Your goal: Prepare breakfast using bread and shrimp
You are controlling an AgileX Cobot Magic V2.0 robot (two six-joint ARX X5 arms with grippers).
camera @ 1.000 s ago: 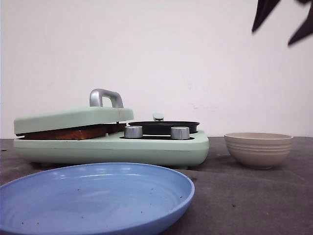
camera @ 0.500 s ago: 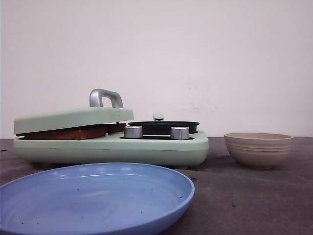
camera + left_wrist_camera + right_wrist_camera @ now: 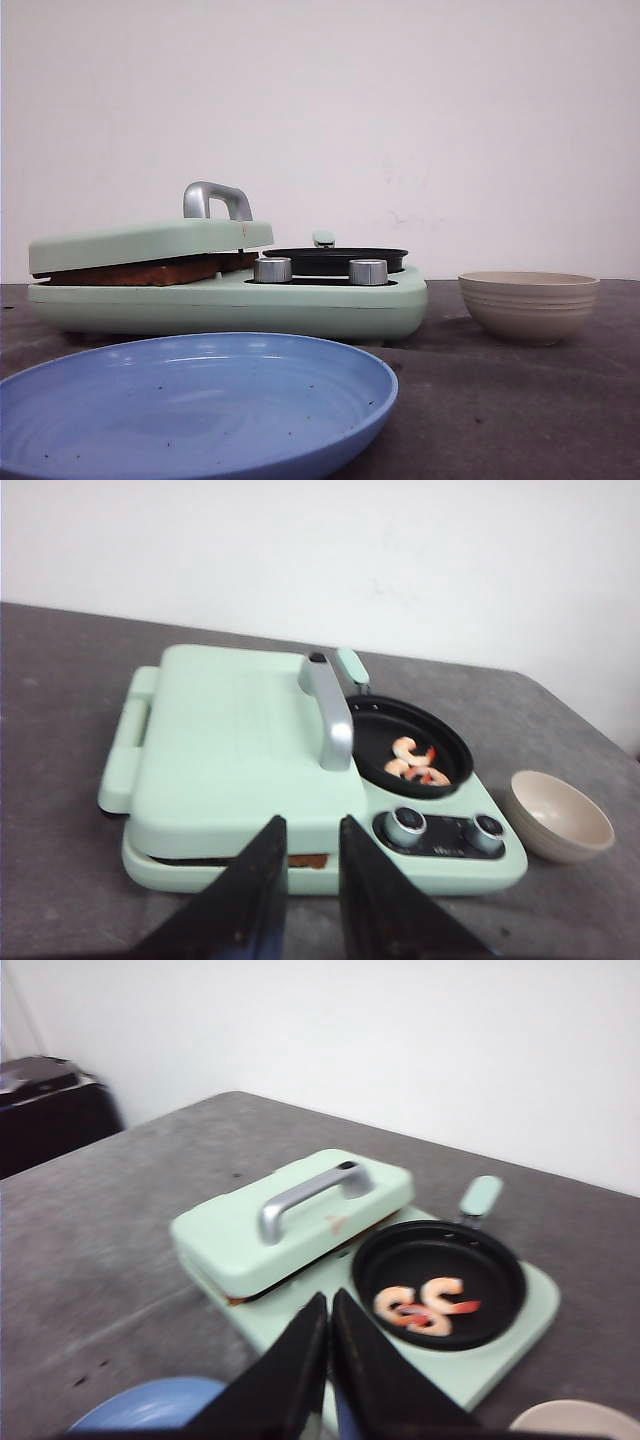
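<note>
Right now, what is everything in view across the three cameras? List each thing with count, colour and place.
Mint-green breakfast maker: one, middle of the table.
Hinged mint-green lid with silver handle: one, resting down over the toasting side.
Toasted brown bread: count unclear, only an edge shows under the lid.
Round black pan: one, on the maker's right side.
Pink-orange shrimp: apparently three, in the pan.
Silver knobs: two, on the maker's front.
Beige ribbed bowl: one, right of the maker.
Blue round plate: one, nearest the front camera.
Grey table: one.
Left gripper: black fingers slightly apart.
Right gripper: black fingers together.
</note>
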